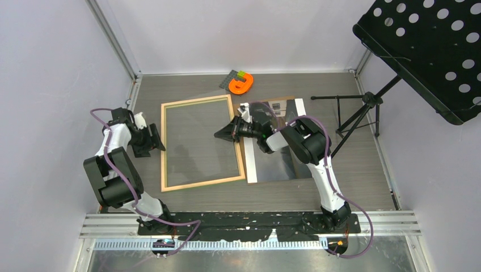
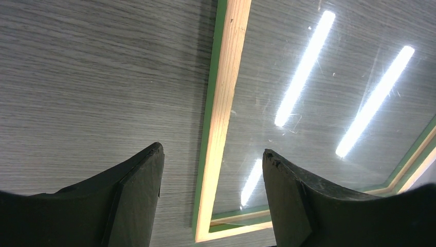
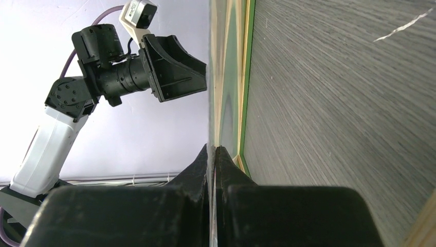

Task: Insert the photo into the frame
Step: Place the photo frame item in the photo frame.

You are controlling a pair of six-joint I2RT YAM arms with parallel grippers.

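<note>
The right gripper [image 3: 212, 154] is pinched fully together on the edge of a thin, glassy sheet, seen edge-on between its fingertips; it looks like the clear pane [image 2: 257, 77] belonging to the frame [image 2: 226, 77], gripped just inside the frame's right-hand rail. The frame lies flat on the grey wood-grain table [image 1: 363, 170], left of centre, pale wood face up with a green lip showing along its edges. Across it, the left gripper [image 2: 212, 153] hovers with its fingers spread wide and nothing between them, above the frame's left rail about midway along it. The photo [image 1: 275, 165] lies flat on the table just beside the frame's right rail, dark side up with a white band along its left edge, partly hidden under the right arm. It is not in the frame.
</note>
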